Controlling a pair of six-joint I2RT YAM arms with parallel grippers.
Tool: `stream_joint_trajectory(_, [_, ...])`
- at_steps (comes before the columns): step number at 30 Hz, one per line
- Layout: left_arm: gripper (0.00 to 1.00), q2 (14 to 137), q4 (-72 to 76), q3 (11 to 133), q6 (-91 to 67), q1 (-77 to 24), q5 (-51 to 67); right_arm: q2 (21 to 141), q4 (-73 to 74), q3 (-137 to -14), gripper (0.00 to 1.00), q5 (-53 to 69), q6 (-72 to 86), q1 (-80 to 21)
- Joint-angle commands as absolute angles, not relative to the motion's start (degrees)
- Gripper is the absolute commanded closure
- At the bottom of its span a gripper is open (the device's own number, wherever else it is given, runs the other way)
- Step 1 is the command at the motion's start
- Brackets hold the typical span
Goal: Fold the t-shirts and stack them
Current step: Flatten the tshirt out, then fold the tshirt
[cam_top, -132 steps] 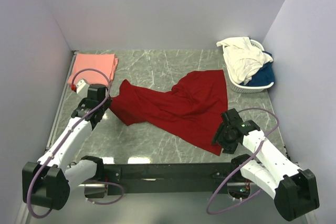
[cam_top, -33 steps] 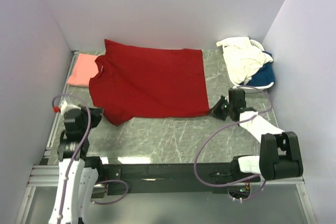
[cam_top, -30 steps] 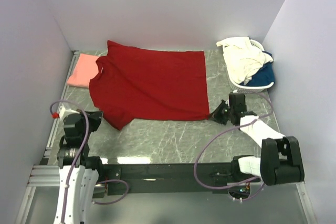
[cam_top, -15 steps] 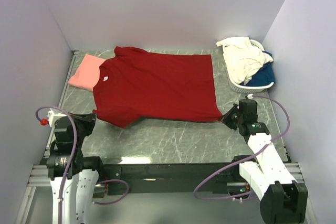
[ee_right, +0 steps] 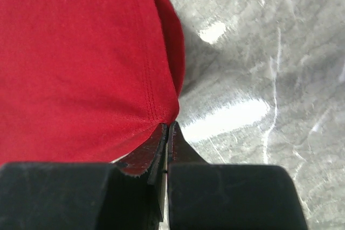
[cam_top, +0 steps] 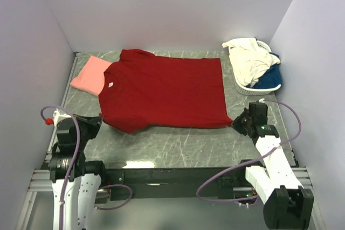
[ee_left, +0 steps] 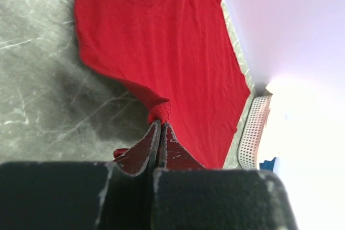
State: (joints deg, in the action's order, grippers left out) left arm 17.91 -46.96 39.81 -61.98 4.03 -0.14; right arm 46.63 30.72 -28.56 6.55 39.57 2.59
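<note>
The deep red t-shirt (cam_top: 161, 90) lies spread nearly flat across the middle of the table, neck to the left with its small white label (cam_top: 110, 84) showing. My left gripper (cam_top: 96, 122) is shut on a bunched bit of the shirt's near-left sleeve edge; in the left wrist view the left gripper (ee_left: 160, 125) pinches a red fold (ee_left: 161, 110). My right gripper (cam_top: 237, 123) is shut on the near-right hem corner, and the right wrist view shows the right gripper (ee_right: 168, 127) clamping the stitched hem (ee_right: 153, 106). A folded salmon pink t-shirt (cam_top: 89, 74) lies partly under the red one's left shoulder.
A white slatted basket (cam_top: 259, 91) stands at the back right, holding a cream-white tee (cam_top: 248, 57) over a blue one (cam_top: 272, 76). Its side (ee_left: 252, 127) shows in the left wrist view. Walls close in the grey marble table (cam_top: 178, 144) on three sides.
Both grippers drew back toward the near edge, pulling the red shirt nearer and to the right. It went from rising at the back wall to lying flat.
</note>
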Motion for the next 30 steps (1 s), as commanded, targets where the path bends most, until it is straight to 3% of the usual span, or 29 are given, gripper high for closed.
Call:
stream_joint_trajectory(1, [0.99, 21.7, -39.5, 37.9, -59.4, 4.0, 1.1, 50.2, 26.1, -32.3, 0.99, 6.9, 39.4, 3.2])
stream_joint_trajectory(12, [0.99, 48.1, -20.6, 41.2, -58.1, 1.7, 0.2, 73.0, 17.7, -42.5, 0.99, 12.3, 38.1, 2.9])
stream_joint_trajectory(21, [0.99, 68.3, -18.1, 53.3, -58.4, -3.3, -6.7, 87.2, 15.1, -51.6, 1.0, 14.6, 37.9, 2.9])
stream_joint_trajectory(30, [0.99, 80.4, -19.5, 64.4, -57.7, -3.3, -9.5, 91.8, 14.1, -55.2, 1.0, 14.4, 38.8, 3.1])
